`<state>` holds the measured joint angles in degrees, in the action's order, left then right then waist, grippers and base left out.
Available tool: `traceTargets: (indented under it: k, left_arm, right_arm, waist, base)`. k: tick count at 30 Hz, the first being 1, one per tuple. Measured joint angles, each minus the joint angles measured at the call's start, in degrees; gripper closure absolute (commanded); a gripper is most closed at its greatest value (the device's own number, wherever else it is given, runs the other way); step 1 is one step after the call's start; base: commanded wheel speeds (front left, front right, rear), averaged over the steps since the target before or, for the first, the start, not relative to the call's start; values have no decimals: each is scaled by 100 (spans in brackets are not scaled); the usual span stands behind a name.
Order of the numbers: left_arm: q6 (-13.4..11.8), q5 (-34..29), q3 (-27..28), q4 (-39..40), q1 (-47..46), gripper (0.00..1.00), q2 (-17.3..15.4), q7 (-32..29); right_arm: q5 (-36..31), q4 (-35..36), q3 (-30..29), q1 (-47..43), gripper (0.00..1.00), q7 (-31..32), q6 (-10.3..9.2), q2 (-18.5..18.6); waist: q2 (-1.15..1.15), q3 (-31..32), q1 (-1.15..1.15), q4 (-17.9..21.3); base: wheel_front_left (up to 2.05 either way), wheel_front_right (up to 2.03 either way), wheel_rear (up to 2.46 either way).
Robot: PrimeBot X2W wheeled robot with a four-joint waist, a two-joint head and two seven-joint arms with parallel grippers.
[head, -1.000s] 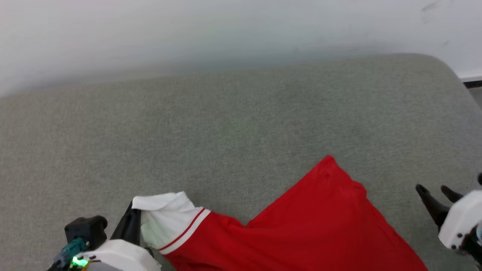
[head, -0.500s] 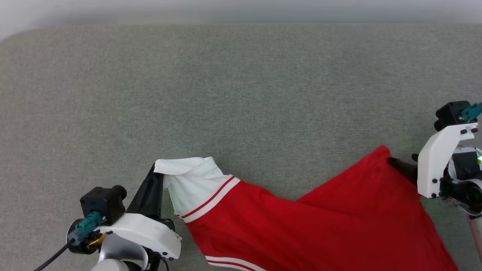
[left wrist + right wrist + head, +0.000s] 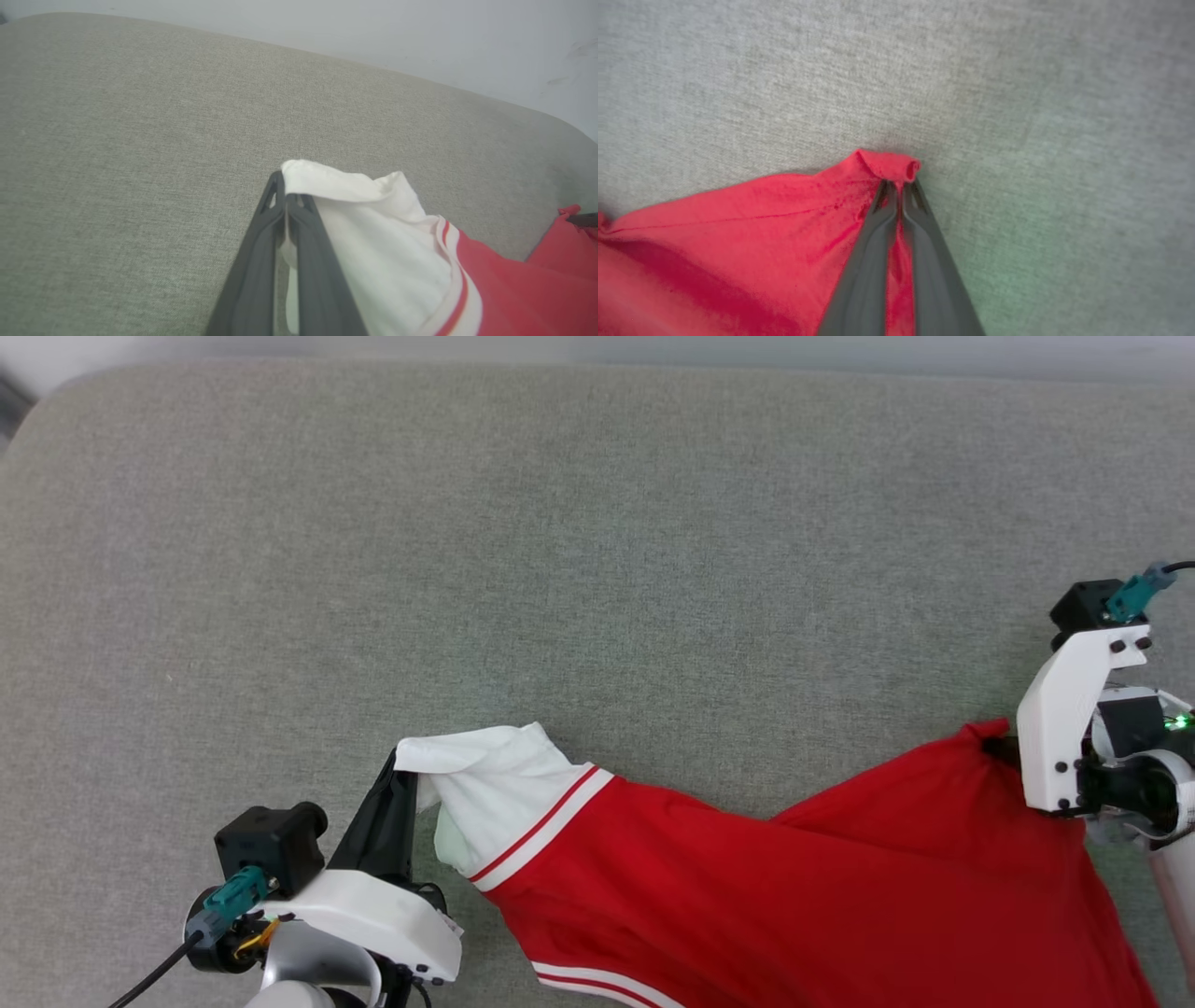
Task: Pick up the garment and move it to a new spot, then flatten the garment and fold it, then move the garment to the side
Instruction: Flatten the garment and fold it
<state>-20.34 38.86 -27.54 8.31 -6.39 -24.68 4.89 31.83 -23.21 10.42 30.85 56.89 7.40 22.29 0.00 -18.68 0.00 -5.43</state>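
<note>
— Since one second ago, my right fingers (image 3: 873, 261) have come in from the side, where they stood wide open and apart from the cloth. They are now clenched on a red corner (image 3: 887, 168) of the jersey (image 3: 794, 887). The head camera has also turned, so the whole picture has shifted.

— And the left side?

— My left fingers (image 3: 261, 261) are closed as before on the edge of the white sleeve (image 3: 495, 784), with the cloth pinched between the tips.

— Where is the jersey now?

— It lies on the grey fabric surface (image 3: 597, 569), on the side near to me, and spans from one pair of fingers to the other. The middle dips and makes a fold, and the lower part goes out of the picture.

— How will it handle, do you think?

— I judge it light, thin and very soft. It has no stiffness, so it will hang and crumple wherever I do not hold it. The cloth looks smooth, perhaps a little slippery, so a small pinch could slide out if I pull hard.

— So where to take hold?

— At corners and hems, where the cloth is doubled and thicker. The two places I hold now are well apart, which seems good for lifting it and spreading it flat. The letters and the number I cannot see from here.
</note>
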Motion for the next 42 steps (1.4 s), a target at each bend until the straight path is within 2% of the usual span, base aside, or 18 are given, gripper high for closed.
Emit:
traceTargets:
  k: [7,11,14,19,24,28,32,42]
  left_arm:
    - [81,30,-52,-234,17,100,-167,-144]
    - [248,57,-100,-322,-120,100,-290,-338]
    - [472,35,-103,-521,-711,100,-414,-568]
    - [751,67,-108,-1118,-1558,100,-343,-783]
    - [982,130,-34,-1968,-2613,100,-43,-836]
    - [1205,108,-38,-2737,-3435,100,182,-776]
    - [1383,-7,-3,-3379,-4382,100,257,-643]
    - [1734,-483,135,-4292,-6781,100,155,-119]
  right_arm:
    - [-201,-3,108,-47,100,-563,10,-43]
    - [-307,-33,7,-52,100,-983,10,-27]
    - [-369,-153,-82,-49,100,-1266,10,-31]
    - [-420,-322,-99,83,100,-1540,10,-42]
    - [-516,-481,-107,509,100,-1844,10,-25]
    - [-567,-614,-44,1059,100,-2106,10,-25]
    - [-678,-712,-1,1783,100,-2405,10,-22]
    - [-990,-1140,113,3716,100,-3386,11,5]
  waist:
    - [0,424,1,133]
    - [0,801,1,237]
    - [0,1208,0,342]
    - [0,1652,0,501]
    - [0,1856,0,710]
    - [0,1794,0,830]
    - [0,1551,0,893]
    - [0,621,1,1028]
  base:
    - [0,0,0]
    - [0,0,0]
    - [0,0,0]
    - [0,0,0]
    - [0,0,0]
    - [0,0,0]
    - [0,0,0]
    - [0,0,0]
